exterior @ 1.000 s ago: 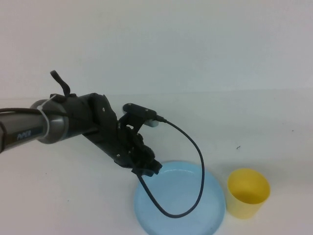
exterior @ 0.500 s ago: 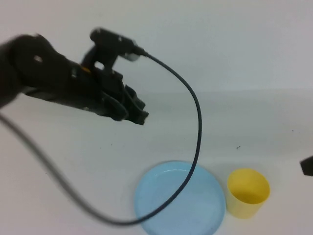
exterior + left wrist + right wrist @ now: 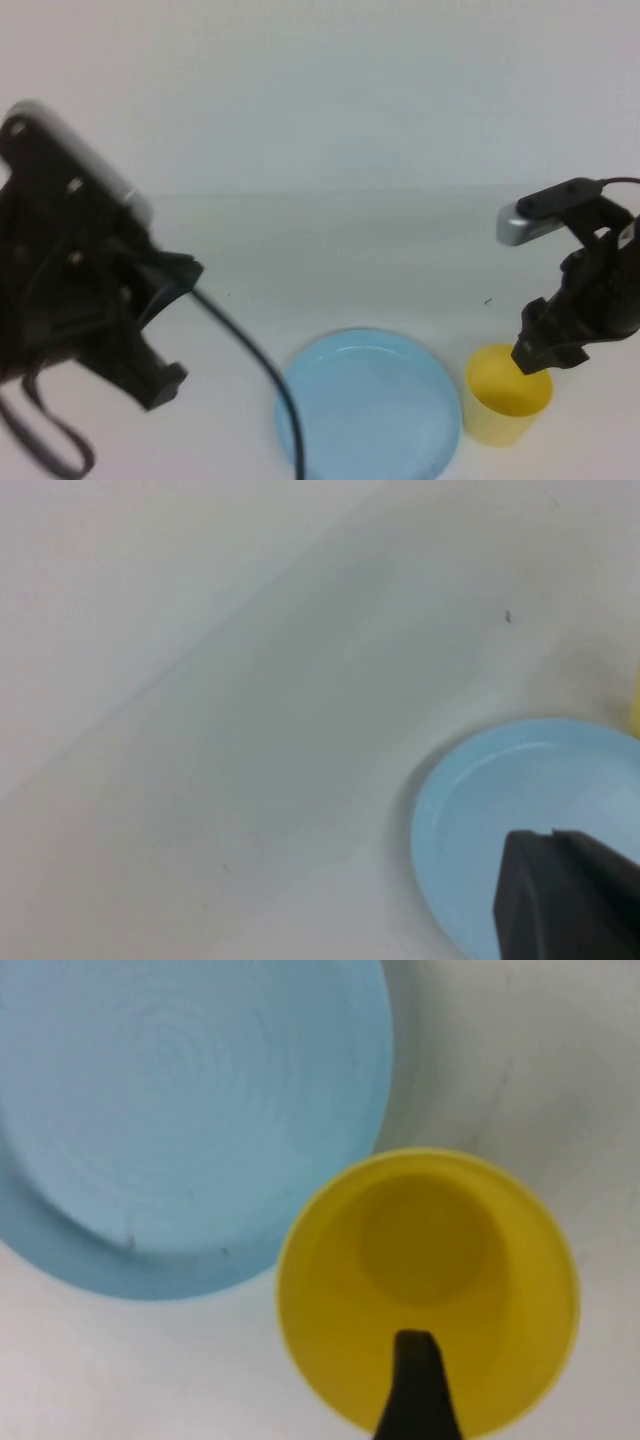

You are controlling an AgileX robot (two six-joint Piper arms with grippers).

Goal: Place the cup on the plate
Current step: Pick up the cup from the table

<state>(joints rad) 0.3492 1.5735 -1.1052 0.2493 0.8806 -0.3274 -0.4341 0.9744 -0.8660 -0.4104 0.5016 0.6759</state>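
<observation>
The cup (image 3: 507, 393) is plain yellow all over, with no pattern. The plate (image 3: 368, 405) is a flat light blue. Both grippers, left (image 3: 150, 385) and right (image 3: 537, 352), are black. The surface (image 3: 380, 250) is plain white, with a tiny dark speck (image 3: 488, 301).

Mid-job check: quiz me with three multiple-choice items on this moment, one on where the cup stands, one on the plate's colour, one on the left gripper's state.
1. Where is the cup?
A. On the plate
B. On the table, on the robot's right of the plate
C. Held in the air

2. What colour is the plate?
A. Light blue
B. Red
C. Green

3. How is the left gripper?
A. Shut on the cup
B. Wide open
C. Shut, holding nothing

Key: 1 B, the cup stands beside the plate's rim, with the right gripper over its mouth. 2 A, both wrist views show pale blue. 3 C, its dark fingers meet with nothing between them.
</observation>
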